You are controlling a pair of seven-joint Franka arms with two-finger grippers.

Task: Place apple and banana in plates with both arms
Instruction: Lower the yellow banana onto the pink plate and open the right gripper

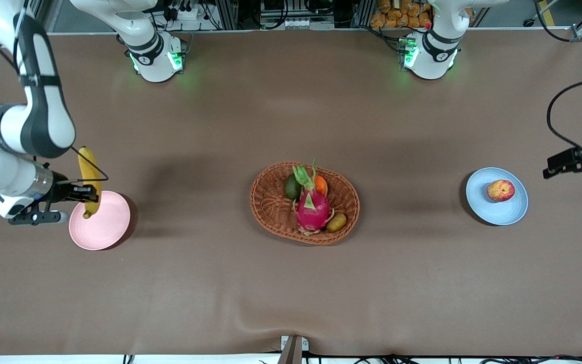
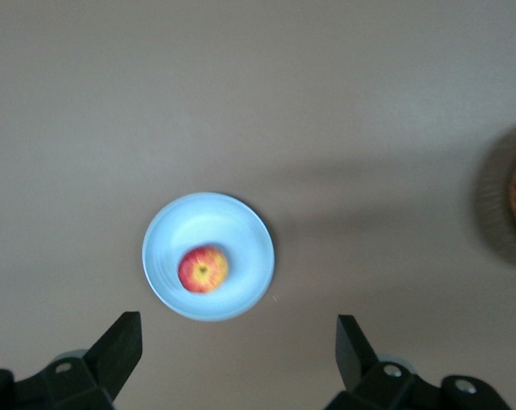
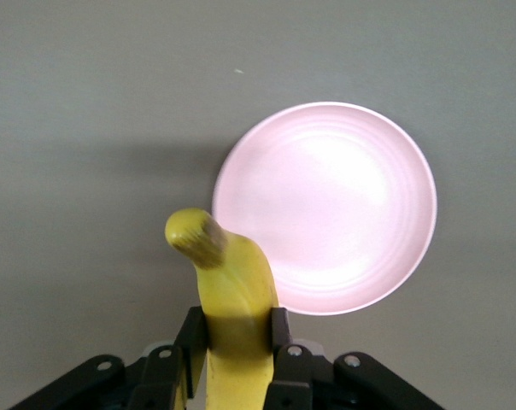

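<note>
The right gripper (image 1: 88,193), clamped across the banana (image 1: 89,180), hangs over the rim of the pink plate (image 1: 104,225), the plate's middle lying nearer the front camera; the banana's long axis runs from that rim away from the camera. The apple (image 1: 500,190) sits in the blue plate (image 1: 511,212). The left gripper (image 1: 576,163), fingers spread and empty, hangs above the table just past that plate at the left arm's end, its arm cut off by the frame.

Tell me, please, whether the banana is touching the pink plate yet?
Apart: the right wrist view shows the banana clamped in the right claw and held up in the air, with the pink plate lying on the table below.
</note>
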